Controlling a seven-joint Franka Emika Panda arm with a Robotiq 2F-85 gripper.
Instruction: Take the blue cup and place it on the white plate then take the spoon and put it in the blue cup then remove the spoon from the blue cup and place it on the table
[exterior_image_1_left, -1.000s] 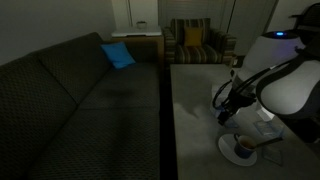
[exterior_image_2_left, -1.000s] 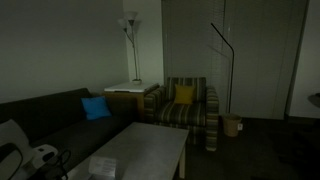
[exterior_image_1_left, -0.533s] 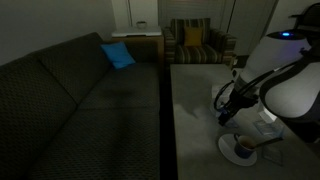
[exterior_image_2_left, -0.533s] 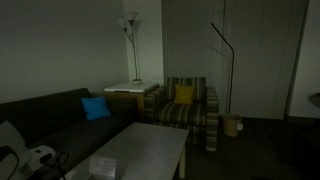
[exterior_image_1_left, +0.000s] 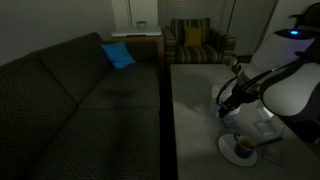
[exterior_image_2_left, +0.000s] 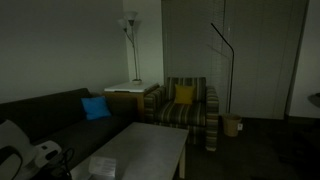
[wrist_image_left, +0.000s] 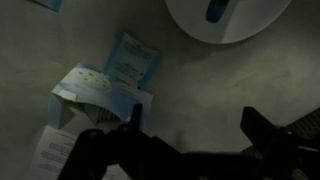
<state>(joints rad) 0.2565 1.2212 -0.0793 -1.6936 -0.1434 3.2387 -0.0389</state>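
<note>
The white plate (exterior_image_1_left: 232, 152) lies on the grey table (exterior_image_1_left: 195, 100) near its front right corner, and the blue cup (exterior_image_1_left: 243, 147) stands on it. In the wrist view the plate (wrist_image_left: 240, 28) sits at the top edge with the cup (wrist_image_left: 217, 10) partly cut off. My gripper (exterior_image_1_left: 228, 112) hovers over the table just beyond the plate. Its dark fingers (wrist_image_left: 262, 128) stand wide apart, and the gripper (wrist_image_left: 192, 125) is open over bare tabletop with nothing between them. The spoon is in the cup, its dark handle sticking out over the plate.
A pale blue-white box (wrist_image_left: 100, 95) and a paper packet (wrist_image_left: 132, 60) lie on the table beside the gripper. A dark sofa (exterior_image_1_left: 80, 110) runs along the table's left side. A striped armchair (exterior_image_1_left: 195, 42) stands past the far end.
The arm has shifted very slightly above the table; the jaws stay open and the cup and plate have not moved.
</note>
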